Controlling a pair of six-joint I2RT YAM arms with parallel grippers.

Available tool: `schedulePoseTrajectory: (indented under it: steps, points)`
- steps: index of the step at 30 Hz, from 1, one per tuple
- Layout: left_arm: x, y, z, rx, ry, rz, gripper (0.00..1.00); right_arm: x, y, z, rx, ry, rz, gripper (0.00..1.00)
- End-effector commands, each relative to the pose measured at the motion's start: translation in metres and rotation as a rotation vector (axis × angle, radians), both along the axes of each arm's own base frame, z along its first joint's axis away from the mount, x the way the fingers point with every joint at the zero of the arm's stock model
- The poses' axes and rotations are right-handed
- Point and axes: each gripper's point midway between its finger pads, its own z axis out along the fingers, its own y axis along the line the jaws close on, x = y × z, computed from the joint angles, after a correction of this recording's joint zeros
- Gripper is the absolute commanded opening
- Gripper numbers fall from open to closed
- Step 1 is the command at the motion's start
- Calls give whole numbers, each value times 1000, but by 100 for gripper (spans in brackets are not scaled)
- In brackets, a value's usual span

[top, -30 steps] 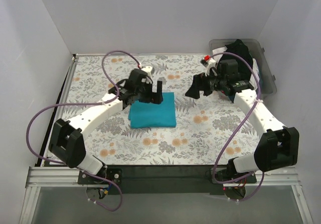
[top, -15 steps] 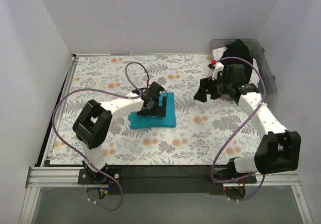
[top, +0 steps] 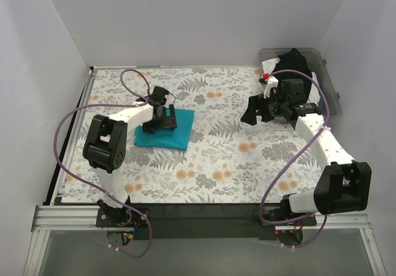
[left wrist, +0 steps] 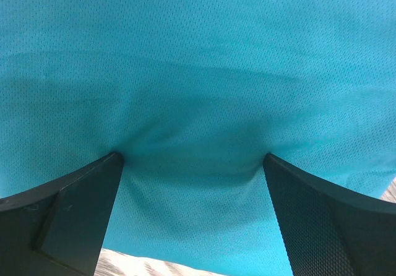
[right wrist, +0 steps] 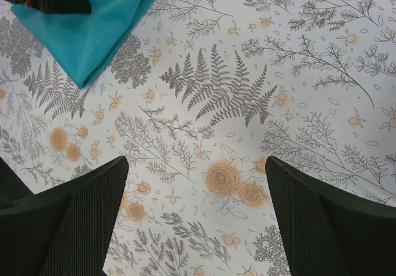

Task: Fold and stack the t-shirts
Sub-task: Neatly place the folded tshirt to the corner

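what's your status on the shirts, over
Left gripper open, pressing down on folded teal t-shirt. Right gripper open, empty, above tablecloth. Black t-shirt waiting in bin. Nothing in the way.

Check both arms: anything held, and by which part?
Nothing is held. Left fingers are open, pressing down on the folded teal t-shirt; right fingers are open above the tablecloth.

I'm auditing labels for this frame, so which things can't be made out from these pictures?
1. Top view: the right arm covers part of the bin; black cloth shows, shirt count unclear.
2. Folds of the teal t-shirt: left wrist view too close, most edges cut off; from above the left gripper covers its middle.
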Motion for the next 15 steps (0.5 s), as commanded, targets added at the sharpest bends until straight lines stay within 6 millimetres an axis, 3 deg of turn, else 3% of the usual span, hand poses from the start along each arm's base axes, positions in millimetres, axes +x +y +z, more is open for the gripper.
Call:
schedulePoseTrajectory:
  steps: [1, 6, 8, 9, 10, 12, 15]
  points:
    - [-7, 59, -28, 77, 126, 64, 98, 3, 0, 6, 10, -24, 15, 98]
    - [12, 121, -43, 106, 158, 171, 98, 5, 0, 3, 17, -4, 19, 98]
    - [28, 139, -44, 120, 130, 188, 98, 6, -1, 1, 16, 0, 16, 98]
    - [30, 158, -53, 140, 145, 209, 98, 6, -1, 2, 17, 0, 16, 98]
    - [39, 162, -52, 133, 133, 217, 98, 6, -1, 1, 16, 3, 16, 98]
    - [36, 201, -68, 126, 183, 296, 98, 5, -2, 0, 15, 8, 14, 98]
    - [47, 229, -79, 136, 182, 301, 98, 5, -3, -1, 14, 7, 11, 98]
